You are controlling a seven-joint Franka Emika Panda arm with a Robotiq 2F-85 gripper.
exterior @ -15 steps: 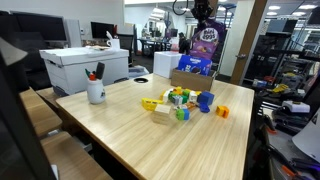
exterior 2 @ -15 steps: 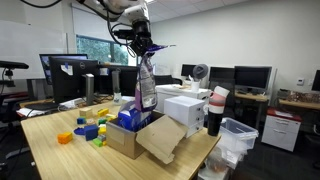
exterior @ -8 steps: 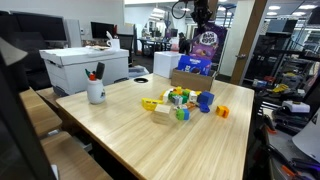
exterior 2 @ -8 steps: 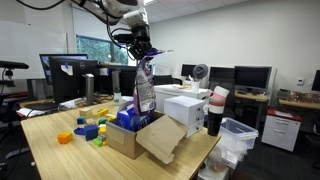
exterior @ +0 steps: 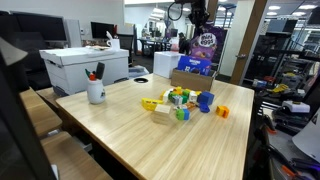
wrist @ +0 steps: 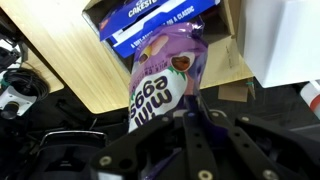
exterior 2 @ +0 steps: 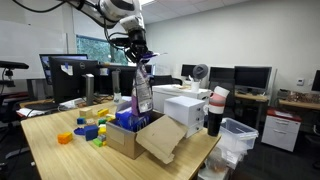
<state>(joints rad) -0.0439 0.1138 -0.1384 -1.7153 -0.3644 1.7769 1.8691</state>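
An open-plan office is shown, with a long wooden table (exterior: 150, 130) in the foreground. Toy blocks (exterior: 180, 101) are scattered at its middle and a white mug (exterior: 96, 92) of pens stands on its left side. At the far end an open cardboard box (exterior: 190, 76) is set, holding blue packets (wrist: 150, 15).

Over the last second little has shifted. The wrist has been moved slightly sideways and down. The purple bag (exterior: 205, 42) has been kept hanging above the box, clear of the packets, so the bag is judged lifted out and carried, not yet set down.

The gripper (exterior 2: 138, 58) is clamped on the bag's top edge, with its fingers pressed together on the film. The bag's long axis is held close to vertical, with a slight tilt in an exterior view (exterior 2: 144, 92). Its lower end is pointed down at the box and its printed face is turned toward the near end of the table.
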